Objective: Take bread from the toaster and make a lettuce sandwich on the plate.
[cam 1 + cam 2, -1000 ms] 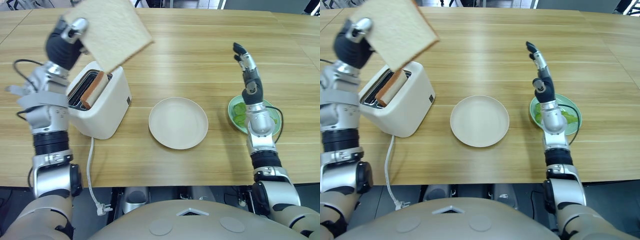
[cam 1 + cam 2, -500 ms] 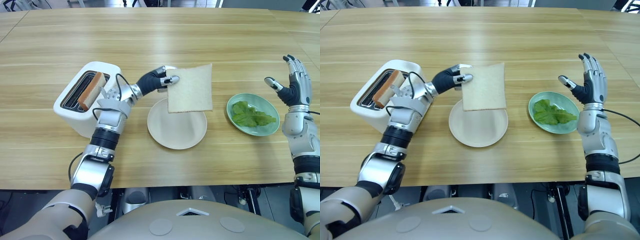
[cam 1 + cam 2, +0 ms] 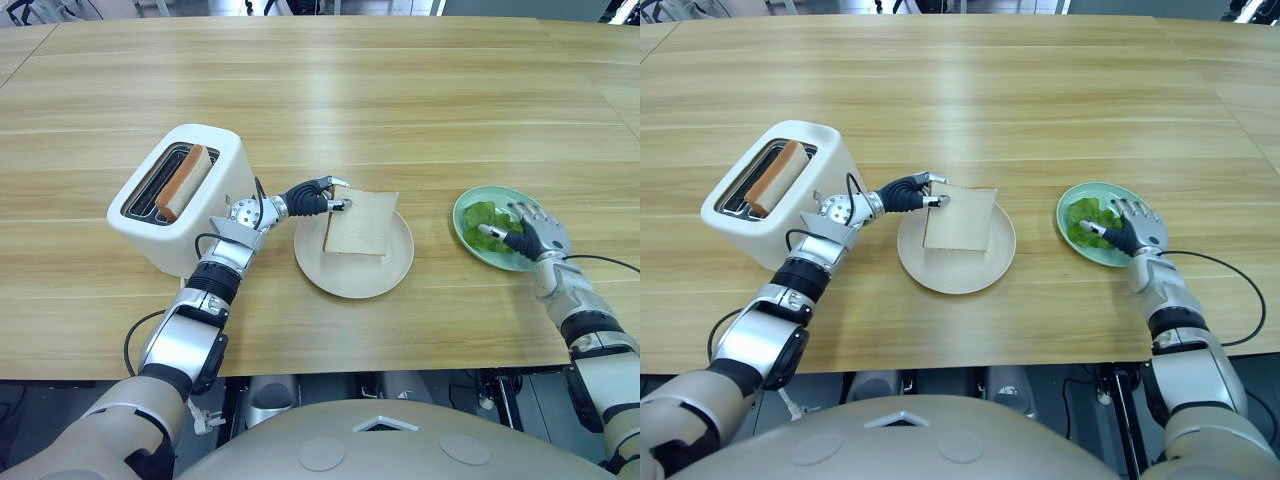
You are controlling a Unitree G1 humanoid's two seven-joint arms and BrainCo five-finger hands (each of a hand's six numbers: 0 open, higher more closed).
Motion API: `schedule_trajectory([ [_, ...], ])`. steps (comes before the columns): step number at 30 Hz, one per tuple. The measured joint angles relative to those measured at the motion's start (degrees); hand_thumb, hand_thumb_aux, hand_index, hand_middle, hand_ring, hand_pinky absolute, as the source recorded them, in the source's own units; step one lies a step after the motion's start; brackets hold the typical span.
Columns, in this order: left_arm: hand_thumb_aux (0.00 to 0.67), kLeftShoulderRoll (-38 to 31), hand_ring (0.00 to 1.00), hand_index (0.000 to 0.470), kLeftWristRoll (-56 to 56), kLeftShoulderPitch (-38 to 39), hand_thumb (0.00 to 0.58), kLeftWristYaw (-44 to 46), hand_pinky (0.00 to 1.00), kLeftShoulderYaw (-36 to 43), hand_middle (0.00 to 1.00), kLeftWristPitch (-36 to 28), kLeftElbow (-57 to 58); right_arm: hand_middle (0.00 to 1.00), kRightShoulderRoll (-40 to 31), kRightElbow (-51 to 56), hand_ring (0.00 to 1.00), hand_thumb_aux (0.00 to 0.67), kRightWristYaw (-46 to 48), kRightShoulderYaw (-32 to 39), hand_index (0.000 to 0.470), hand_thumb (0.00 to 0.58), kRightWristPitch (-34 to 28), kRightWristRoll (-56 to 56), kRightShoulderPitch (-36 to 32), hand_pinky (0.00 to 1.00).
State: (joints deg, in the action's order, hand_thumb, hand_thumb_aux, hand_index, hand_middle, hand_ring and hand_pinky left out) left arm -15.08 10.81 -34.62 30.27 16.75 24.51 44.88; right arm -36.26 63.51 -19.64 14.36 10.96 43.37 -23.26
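Flanking the plate (image 3: 340, 278) and bread (image 3: 362, 222): toaster (image 3: 225, 160), lettuce bowl (image 3: 459, 221).

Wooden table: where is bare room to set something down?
Bare: the wooden table's whole far half behind the white toaster, and the gap between the round beige plate and the green lettuce dish. Crowded: toaster to plate, where the left hand holds the square bread slice.

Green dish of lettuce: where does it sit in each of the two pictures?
Left eye view: green dish at middle height, near the right edge.
Right eye view: middle height, further from the right edge.
Shared landmark: the beige plate just to its left in both.
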Motion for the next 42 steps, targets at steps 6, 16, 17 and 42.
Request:
schedule_trajectory([
  [6, 0.67, 0.4, 1.0, 0.46, 2.7, -1.0, 0.58, -2.1, 1.0, 0.5, 1.0, 2.8, 2.7, 0.0, -0.3, 1.6, 0.0, 0.081, 1.0, 2.9, 0.056, 0.132, -0.2, -0.5, -1.6, 0.0],
  [16, 0.0, 0.2, 1.0, 0.0, 7.6, -1.9, 0.0, -6.5, 1.0, 2.4, 1.0, 5.4, 4.6, 0.0, -0.7, 0.4, 0.0, 0.67, 0.3, 3.8, 0.46, 0.58, 2.1, -2.3, -1.9, 0.0],
  [17, 0.0, 0.2, 1.0, 0.0, 7.9, -1.9, 0.0, -6.9, 1.0, 2.4, 1.0, 5.6, 4.6, 0.0, -0.8, 0.2, 0.0, 0.67, -0.2, 4.1, 0.46, 0.58, 2.1, -2.4, -1.9, 0.0],
  [42, 0.0, -7.1, 0.91, 0.0, 15.8, 3.0, 0.0, -20.2, 0.91, 0.4, 0.91, 4.8, -19.9, 0.0, -3.6, -25.0, 0.0, 0.67, -6.8, 1.1, 0.46, 0.58, 2.2, -3.4, 4.4, 0.0],
])
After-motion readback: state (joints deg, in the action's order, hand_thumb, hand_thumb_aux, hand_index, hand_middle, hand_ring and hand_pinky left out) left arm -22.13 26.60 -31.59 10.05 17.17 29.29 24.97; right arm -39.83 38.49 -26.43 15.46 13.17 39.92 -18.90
